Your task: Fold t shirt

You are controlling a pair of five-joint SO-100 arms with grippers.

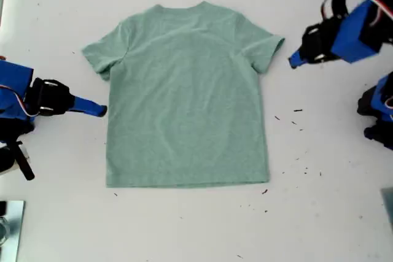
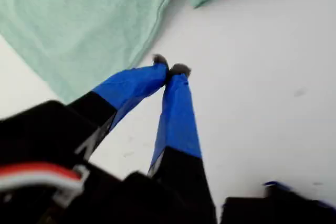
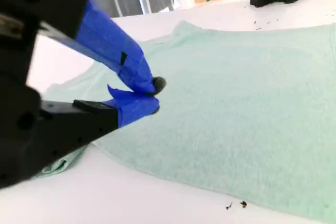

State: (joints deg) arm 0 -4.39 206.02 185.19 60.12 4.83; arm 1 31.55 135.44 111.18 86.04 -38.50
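While the t shirt [image 1: 187,96] lies flat and unfolded on the table [image 1: 325,213], my first gripper [image 2: 169,70] sits closed, empty, beside a sleeve; my second gripper [image 3: 153,94], closed, empty, meets the shirt's side edge.

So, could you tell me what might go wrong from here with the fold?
1. Both pincers look shut and beside the shirt: my first pincer by a sleeve, my second pincer at the opposite side edge. Advancing shut would likely shove and wrinkle the cloth.
2. The shirt lies flat on the table, so a pinch may catch only the top layer, or nothing.
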